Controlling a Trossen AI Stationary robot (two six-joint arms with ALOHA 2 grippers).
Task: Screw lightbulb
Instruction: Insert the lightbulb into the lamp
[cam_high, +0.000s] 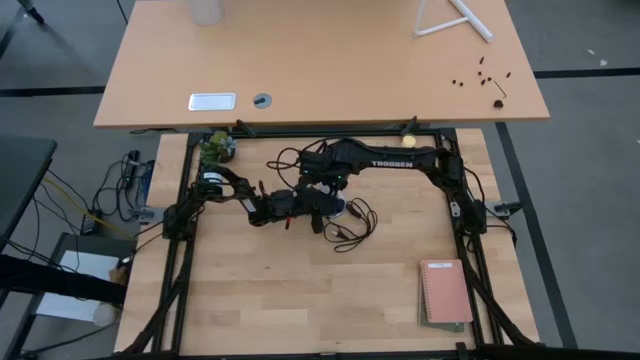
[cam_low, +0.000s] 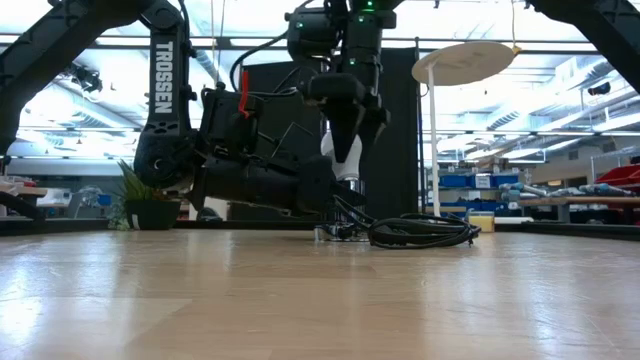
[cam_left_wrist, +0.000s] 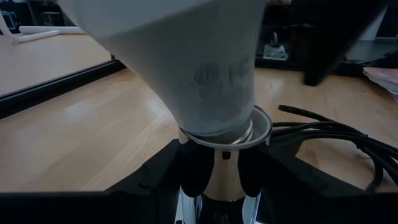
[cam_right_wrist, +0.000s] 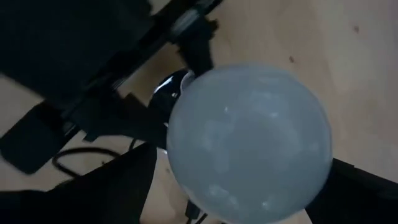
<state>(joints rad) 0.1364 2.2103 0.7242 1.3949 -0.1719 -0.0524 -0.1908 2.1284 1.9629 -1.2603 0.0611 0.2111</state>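
Observation:
The white lightbulb stands upright, its neck down in the round silver socket, near the middle of the table. My left gripper lies level from the table's left and is shut on the socket. My right gripper hangs over the bulb, pointing down and open. Its fingers stand on either side of the bulb's dome, with a strip of table showing between one finger and the glass. The socket's foot is hidden behind the left gripper. My left gripper pinches the socket's silver body just below its rim between its two fingers. The fingers come in level from the table's left. The socket stands upright in the hold with the bulb sticking up out of it.
The socket's black cord lies coiled on the table to the right of the bulb. Two notebooks lie near the right front corner, and a small potted plant stands at the far left. A second table stands beyond the far edge.

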